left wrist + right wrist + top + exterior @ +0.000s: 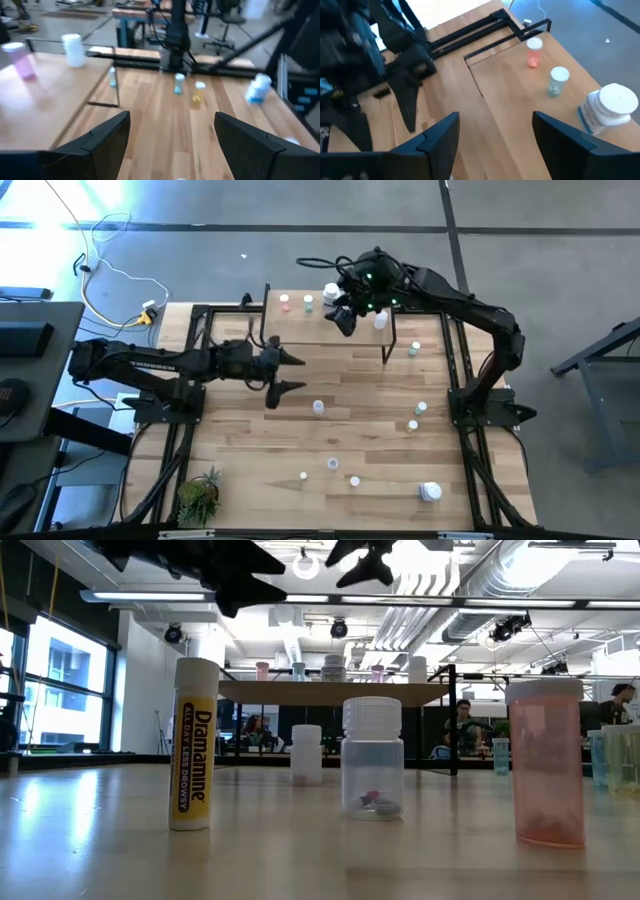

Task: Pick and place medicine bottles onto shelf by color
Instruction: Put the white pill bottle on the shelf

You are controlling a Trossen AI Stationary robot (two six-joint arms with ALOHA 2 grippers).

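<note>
The shelf (330, 325) stands at the table's far middle. On its board stand a pink bottle (285, 302), a green bottle (308, 304) and a large white bottle (330, 295); the right wrist view shows them as pink (534, 52), green (557, 80) and large white (612, 107). My right gripper (495, 145) hovers open above the board (345, 315), holding nothing. My left gripper (290, 372) is open over the table just in front of the shelf's left part, pointing toward the right edge, empty (172, 150). More medicine bottles stand loose on the table.
Loose bottles stand on the table: a white one (318, 407), green ones (415, 350) (421, 408), a yellow one (413, 424), several small ones near the front (333, 464) and a large white one (430, 492). A potted plant (200, 495) sits front left.
</note>
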